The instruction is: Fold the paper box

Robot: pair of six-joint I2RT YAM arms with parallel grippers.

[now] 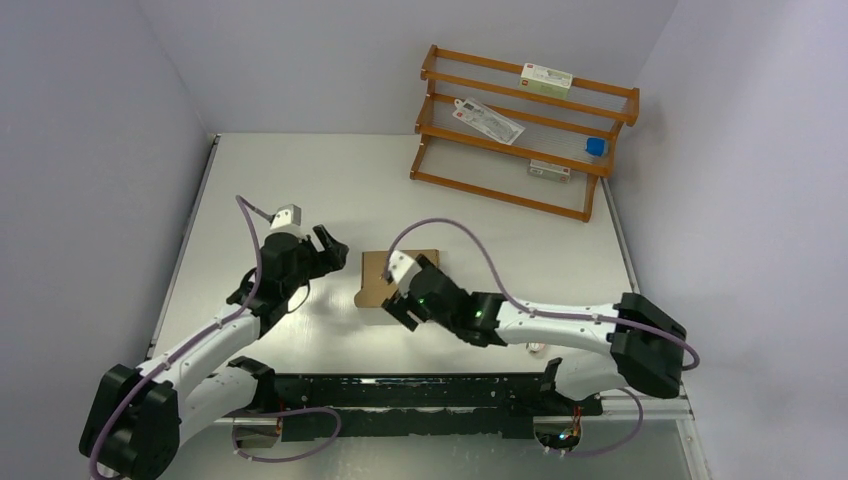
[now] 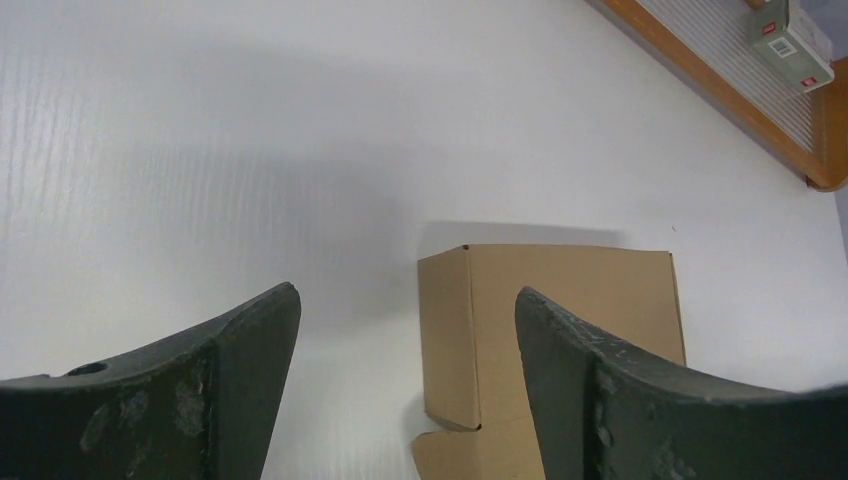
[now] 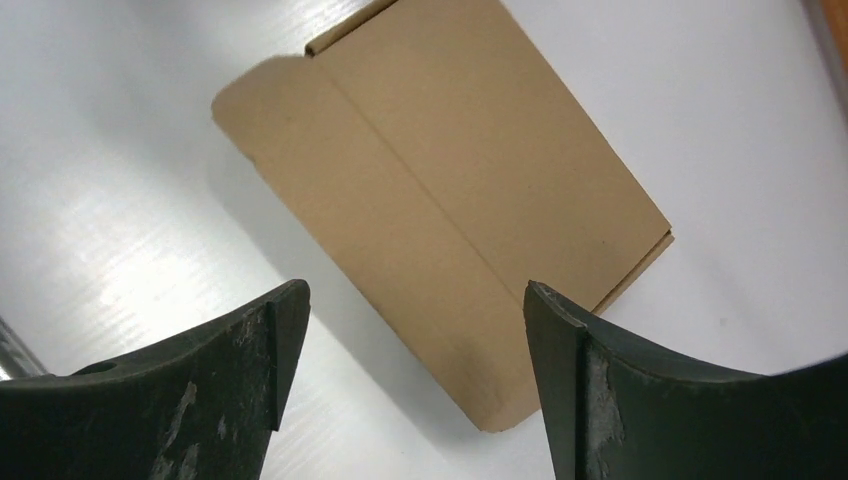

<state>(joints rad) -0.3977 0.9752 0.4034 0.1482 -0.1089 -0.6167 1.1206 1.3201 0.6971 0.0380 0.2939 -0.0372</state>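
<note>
The paper box (image 1: 372,276) lies flat on the white table near its middle, a plain brown carton with a rounded flap sticking out at its near left end. My left gripper (image 1: 334,248) hovers just left of it, open and holding nothing; the left wrist view shows the paper box (image 2: 560,330) ahead, partly behind the right finger, and the left gripper (image 2: 407,295) spread wide. My right gripper (image 1: 402,298) hangs over the box's right side, open too. In the right wrist view the paper box (image 3: 450,190) lies below the right gripper (image 3: 415,287), untouched.
A wooden three-tier rack (image 1: 520,130) stands at the back right with small printed cartons and a blue item on its shelves; its lower rail (image 2: 720,90) shows in the left wrist view. Grey walls close in left, back and right. A black rail (image 1: 420,390) runs along the near edge.
</note>
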